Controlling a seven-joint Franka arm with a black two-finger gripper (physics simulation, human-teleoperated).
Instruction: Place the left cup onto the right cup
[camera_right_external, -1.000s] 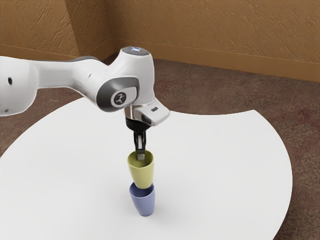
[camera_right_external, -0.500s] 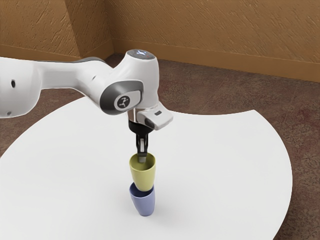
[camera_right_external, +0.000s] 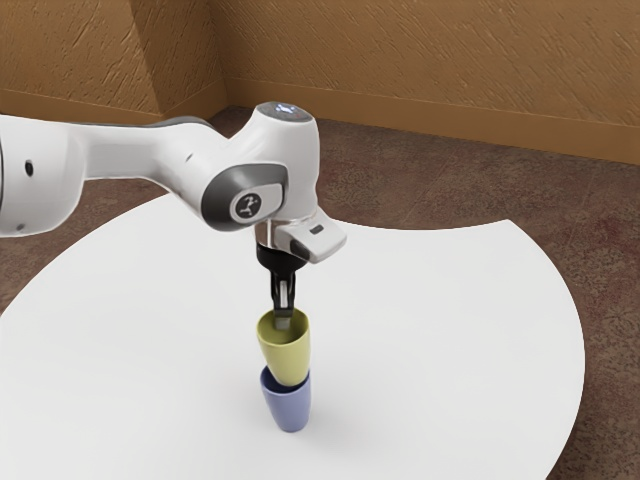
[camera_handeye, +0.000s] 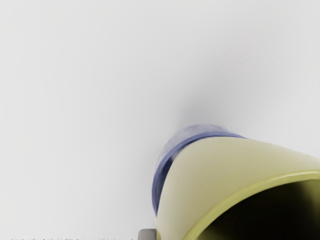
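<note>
Exterior view: black two-finger tool (camera_right_external: 284, 311) hangs vertical, apparently pinched closed on the rim wall of the pale yellow-green tapered plastic cup (camera_right_external: 285, 352) directly beneath it. Cup judged light, rigid and smooth, so the rim is the sensible hold. It is held at the mouth of the blue plastic cup (camera_right_external: 287, 405) on the round white worktop (camera_right_external: 450, 330).

Upper cup (camera_right_external: 286, 350) is held at the mouth of lower cup (camera_right_external: 288, 406) on the table (camera_right_external: 450, 330)

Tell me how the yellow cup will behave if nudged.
The yellow cup looks rigid and probably light. It is held tilted at the mouth of the blue cup, not yet seated, so a nudge may tip it. Smooth walls could slip.
</note>
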